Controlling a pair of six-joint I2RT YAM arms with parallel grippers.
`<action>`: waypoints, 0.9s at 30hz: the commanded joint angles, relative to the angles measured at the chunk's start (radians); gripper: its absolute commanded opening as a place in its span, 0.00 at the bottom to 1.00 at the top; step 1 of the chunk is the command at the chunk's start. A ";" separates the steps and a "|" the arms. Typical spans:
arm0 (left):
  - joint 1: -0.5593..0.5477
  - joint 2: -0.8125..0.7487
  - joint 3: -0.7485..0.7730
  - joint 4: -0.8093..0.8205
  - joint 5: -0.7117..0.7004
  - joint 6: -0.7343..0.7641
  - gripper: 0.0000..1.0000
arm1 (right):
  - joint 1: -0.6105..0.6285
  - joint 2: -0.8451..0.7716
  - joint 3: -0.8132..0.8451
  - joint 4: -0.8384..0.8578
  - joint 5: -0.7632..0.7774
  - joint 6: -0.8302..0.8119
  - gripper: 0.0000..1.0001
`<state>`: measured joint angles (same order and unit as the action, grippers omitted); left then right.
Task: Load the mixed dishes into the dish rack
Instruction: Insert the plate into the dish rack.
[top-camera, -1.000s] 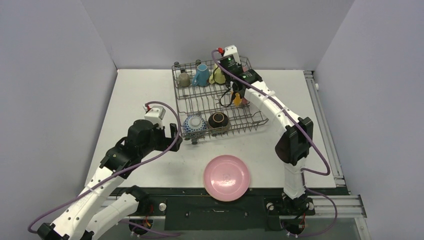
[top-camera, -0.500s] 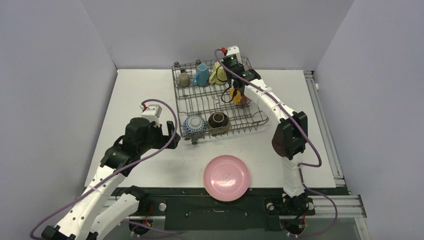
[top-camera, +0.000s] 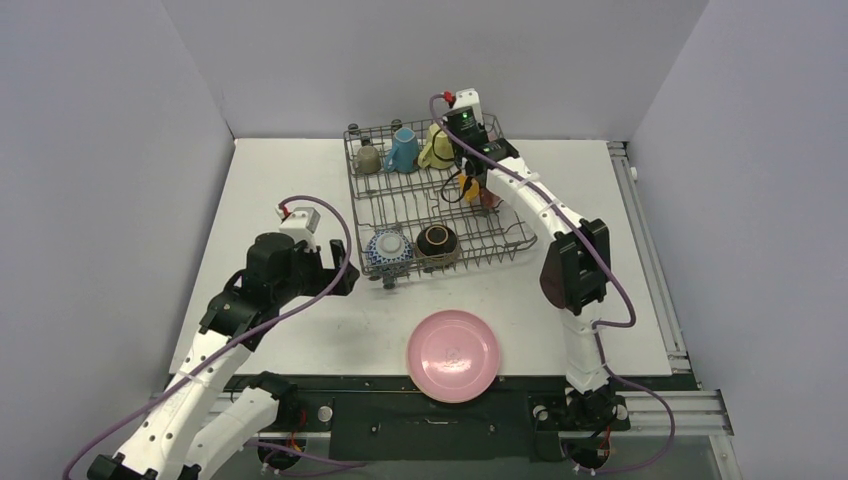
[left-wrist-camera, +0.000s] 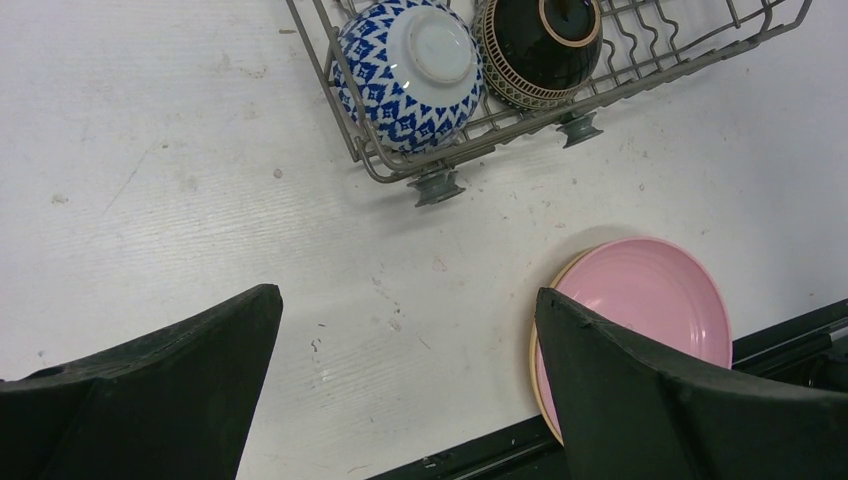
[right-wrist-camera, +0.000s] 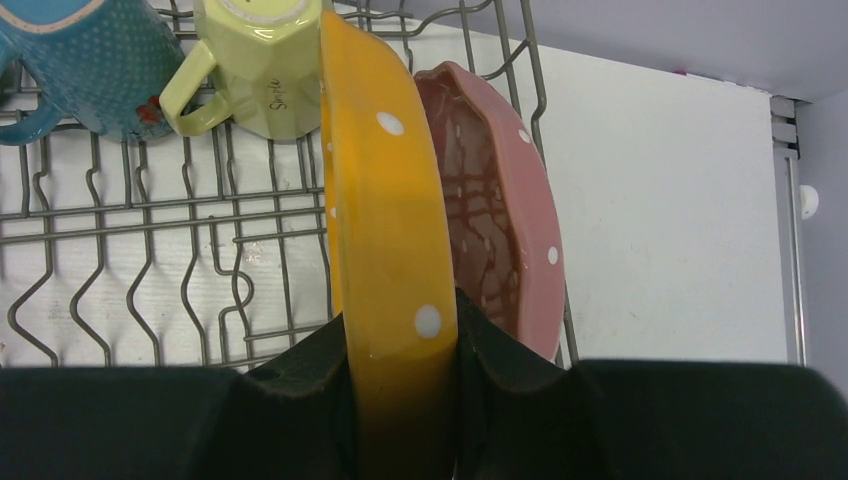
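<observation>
The left arm (top-camera: 262, 280) hangs over the bench (top-camera: 270, 190), left of the rack (top-camera: 359, 195). Its jaws are spread wide and hold nothing. Right of them, at the near edge, a pink plate (top-camera: 453, 355) lies on a tan plate (left-wrist-camera: 533, 352), of which only the rim shows. In the rack's near-left corner a blue-white bowl (top-camera: 388, 250) and a dark bowl (top-camera: 437, 241) sit upside down, side by side. The far row holds a grey mug (top-camera: 369, 157), a blue mug (top-camera: 403, 149) and a yellow mug (top-camera: 436, 150). The right arm (top-camera: 530, 200) reaches over the rack's far right. Its jaws pinch an orange plate (right-wrist-camera: 385, 230) on edge over the wires. The yellow mug is close on the plate's left, and a dotted pink plate (right-wrist-camera: 500, 240) stands just beside it on the right.
</observation>
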<state>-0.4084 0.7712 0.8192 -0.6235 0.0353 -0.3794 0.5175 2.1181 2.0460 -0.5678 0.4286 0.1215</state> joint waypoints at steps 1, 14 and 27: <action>0.022 -0.001 0.003 0.065 0.033 0.017 0.96 | -0.008 -0.001 0.083 0.146 0.034 0.006 0.00; 0.055 -0.002 0.000 0.073 0.062 0.017 0.96 | -0.008 0.040 0.077 0.159 0.041 0.007 0.00; 0.068 -0.003 -0.003 0.077 0.070 0.017 0.96 | -0.025 0.072 0.028 0.201 0.023 0.053 0.00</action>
<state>-0.3492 0.7734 0.8135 -0.5930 0.0887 -0.3794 0.5091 2.2066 2.0529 -0.5247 0.4282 0.1318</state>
